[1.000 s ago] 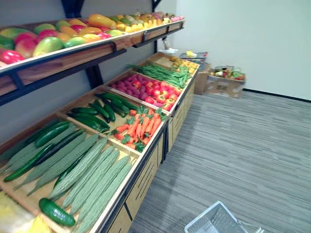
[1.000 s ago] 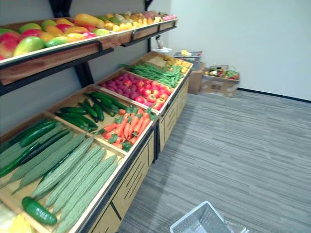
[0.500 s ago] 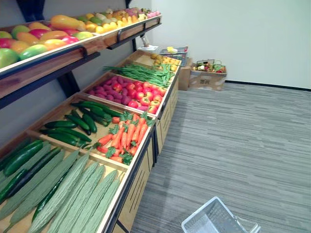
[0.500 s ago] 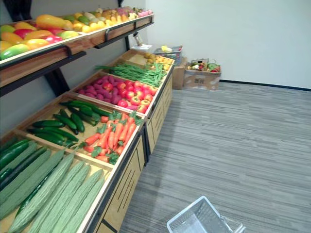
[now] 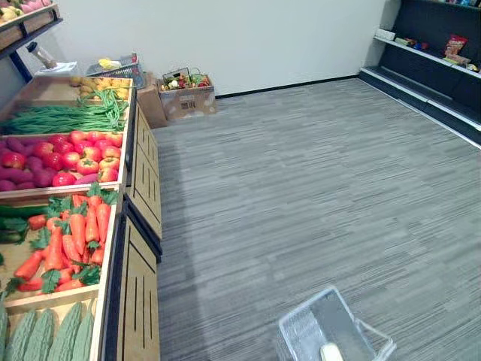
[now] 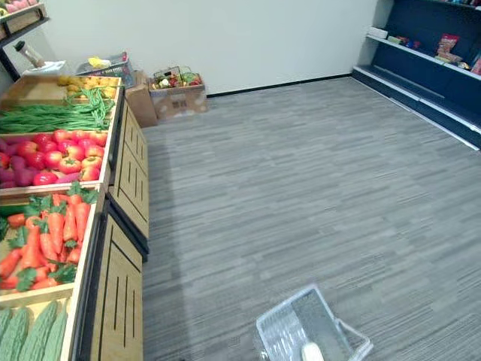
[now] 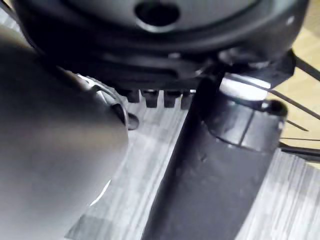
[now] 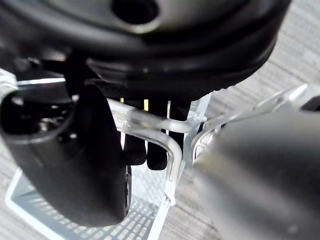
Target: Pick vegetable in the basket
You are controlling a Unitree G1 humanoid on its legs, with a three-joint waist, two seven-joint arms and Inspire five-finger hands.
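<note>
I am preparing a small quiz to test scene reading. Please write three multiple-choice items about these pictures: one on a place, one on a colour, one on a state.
1. Where is the basket? A on a table; B low before the robot, above the grey floor; C in a person's hands.
2. What colour are the long beans? A purple; B white; C green.
3. What is the right hand doing? A lying flat on the floor; B curling its fingers round the basket's clear handle; C pinching a carrot.
Key: 1 B, the head views show it low, over the floor; 2 C, a green bundle on the wooden stand; 3 B, the right wrist view shows fingers hooked round the handle.
</note>
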